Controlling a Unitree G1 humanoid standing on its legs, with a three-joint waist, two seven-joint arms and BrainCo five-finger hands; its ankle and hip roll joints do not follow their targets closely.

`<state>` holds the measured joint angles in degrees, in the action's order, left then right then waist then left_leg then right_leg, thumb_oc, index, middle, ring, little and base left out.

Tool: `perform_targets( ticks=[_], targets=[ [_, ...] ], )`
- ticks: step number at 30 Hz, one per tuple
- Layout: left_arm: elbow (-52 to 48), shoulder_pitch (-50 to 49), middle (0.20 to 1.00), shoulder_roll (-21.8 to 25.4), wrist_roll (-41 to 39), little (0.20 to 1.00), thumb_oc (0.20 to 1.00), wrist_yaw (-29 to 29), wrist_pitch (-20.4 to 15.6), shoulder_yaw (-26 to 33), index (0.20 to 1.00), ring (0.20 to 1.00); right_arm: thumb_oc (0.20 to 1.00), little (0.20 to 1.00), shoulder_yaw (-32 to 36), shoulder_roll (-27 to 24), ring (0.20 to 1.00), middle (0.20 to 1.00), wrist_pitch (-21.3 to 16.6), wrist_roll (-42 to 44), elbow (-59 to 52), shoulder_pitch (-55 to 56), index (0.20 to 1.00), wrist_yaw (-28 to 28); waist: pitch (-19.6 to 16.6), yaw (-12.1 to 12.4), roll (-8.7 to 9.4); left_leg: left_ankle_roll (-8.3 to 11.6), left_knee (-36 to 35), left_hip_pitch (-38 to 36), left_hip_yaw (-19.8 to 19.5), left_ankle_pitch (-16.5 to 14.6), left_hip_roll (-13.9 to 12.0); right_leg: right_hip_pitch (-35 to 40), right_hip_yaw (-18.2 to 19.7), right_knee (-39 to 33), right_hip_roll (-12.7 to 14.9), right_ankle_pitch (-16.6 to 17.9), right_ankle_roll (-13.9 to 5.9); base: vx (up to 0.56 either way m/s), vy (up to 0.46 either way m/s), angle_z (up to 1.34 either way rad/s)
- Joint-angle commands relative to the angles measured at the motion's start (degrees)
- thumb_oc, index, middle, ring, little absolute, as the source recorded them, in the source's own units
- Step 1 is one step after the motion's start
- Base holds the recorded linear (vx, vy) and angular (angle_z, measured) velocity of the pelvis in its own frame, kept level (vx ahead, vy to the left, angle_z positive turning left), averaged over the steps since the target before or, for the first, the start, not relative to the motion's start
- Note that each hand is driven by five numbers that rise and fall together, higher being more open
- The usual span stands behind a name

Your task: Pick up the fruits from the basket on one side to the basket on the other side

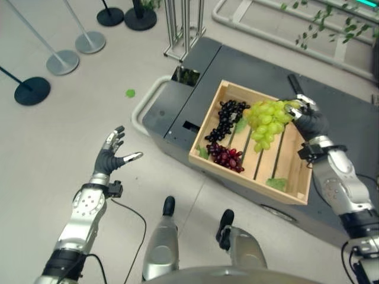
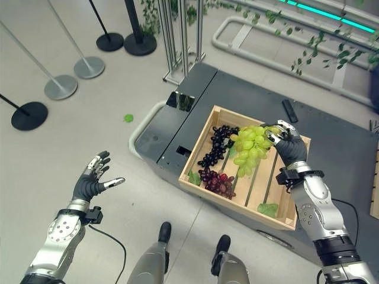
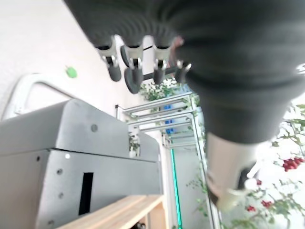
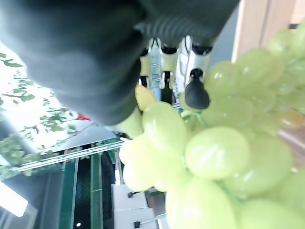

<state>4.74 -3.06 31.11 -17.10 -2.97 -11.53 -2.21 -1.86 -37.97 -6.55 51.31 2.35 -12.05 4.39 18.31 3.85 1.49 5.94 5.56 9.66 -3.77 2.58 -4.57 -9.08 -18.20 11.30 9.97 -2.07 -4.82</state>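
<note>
The right hand (image 2: pixel 288 144) grips the green grape bunch (image 2: pixel 250 148) by its top so the cluster hangs free above the wooden crate (image 2: pixel 234 201), presumably for carrying across, while the left hand (image 1: pixel 110 155) waits spread wide over the floor.

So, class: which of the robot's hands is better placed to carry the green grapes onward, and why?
The right hand: its fingers are already curled on the green grapes above the wooden crate. The left hand hangs open over the floor, away from the fruit.
</note>
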Motion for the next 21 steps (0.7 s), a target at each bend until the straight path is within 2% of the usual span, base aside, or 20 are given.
perform_targets(
  ticks=[1,11,21],
  targets=[
    [-3.8,-0.4,1.0,0.9,-0.4,1.0,1.0,1.0,-1.9,-0.7,1.0,1.0,0.2,0.2,0.8,0.2,0.2,0.2,-3.3,1.7,-6.2,-0.9,0.2,1.2,-5.8,-1.2,2.71,-2.26,0.4,0.2,2.6,-1.3,2.3,3.6,-0.7,-1.6,0.0,-1.0,-3.2,0.04,0.008,-0.18],
    [-5.4,3.3,1.0,2.1,4.0,1.0,1.0,3.1,-0.8,-6.2,1.0,1.0,0.2,0.2,-2.6,2.8,0.2,0.2,-1.5,1.3,-9.2,0.3,0.2,3.2,-10.5,-2.8,3.32,-2.71,-2.0,-4.6,4.5,-2.5,1.7,7.2,0.4,-3.7,-0.8,-1.1,-3.4,0.06,0.006,-0.11],
    [-8.3,9.5,1.0,5.0,6.9,1.0,1.0,5.2,-0.4,-11.5,1.0,1.0,0.2,0.2,-6.0,2.1,0.2,0.2,0.7,0.3,-12.1,1.2,0.2,5.2,-13.6,-4.0,3.53,-2.78,-2.6,-8.3,6.1,-4.0,1.6,10.5,2.0,-6.0,-1.5,-1.3,-3.51,0.05,0.002,-0.12]
  ],
)
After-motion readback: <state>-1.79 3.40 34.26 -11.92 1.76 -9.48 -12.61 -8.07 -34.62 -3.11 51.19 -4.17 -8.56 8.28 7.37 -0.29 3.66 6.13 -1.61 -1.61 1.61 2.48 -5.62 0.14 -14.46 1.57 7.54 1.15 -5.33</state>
